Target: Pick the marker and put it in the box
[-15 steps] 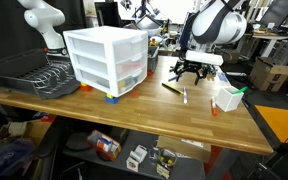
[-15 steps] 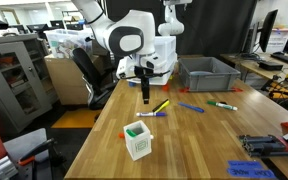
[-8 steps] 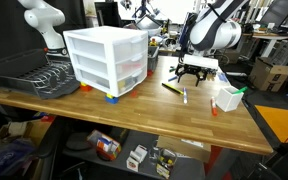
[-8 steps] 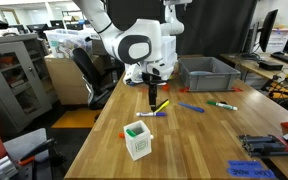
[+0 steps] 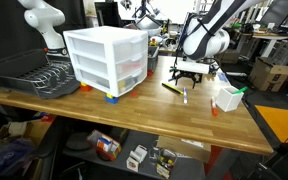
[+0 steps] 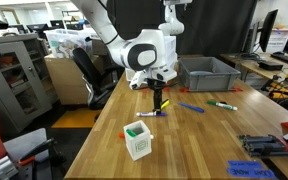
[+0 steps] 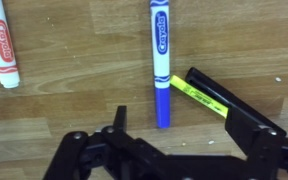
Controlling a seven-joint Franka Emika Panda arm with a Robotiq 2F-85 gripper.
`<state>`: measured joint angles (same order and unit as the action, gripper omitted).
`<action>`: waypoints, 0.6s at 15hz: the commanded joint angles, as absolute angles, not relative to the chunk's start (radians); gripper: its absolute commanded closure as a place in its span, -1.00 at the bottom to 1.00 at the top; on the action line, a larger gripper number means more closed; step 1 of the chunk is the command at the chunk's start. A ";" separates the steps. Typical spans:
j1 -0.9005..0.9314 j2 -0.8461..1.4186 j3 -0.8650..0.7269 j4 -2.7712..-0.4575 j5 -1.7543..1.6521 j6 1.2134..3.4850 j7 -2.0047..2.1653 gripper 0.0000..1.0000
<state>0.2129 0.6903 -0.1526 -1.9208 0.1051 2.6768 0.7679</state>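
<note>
**Open gripper poised above the marker**

In an exterior view the gripper is hanging low at mid-frame, jaws spread wide and holding nothing, apparently so they can straddle the marker; it is lying flat on the counter, blue end just beside a yellow-and-dark pen that is likely crowding the grasp; the box is standing open-topped, lower left.
</note>
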 commanded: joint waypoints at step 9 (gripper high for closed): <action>0.242 0.731 -0.199 -1.924 0.075 2.639 0.923 -0.72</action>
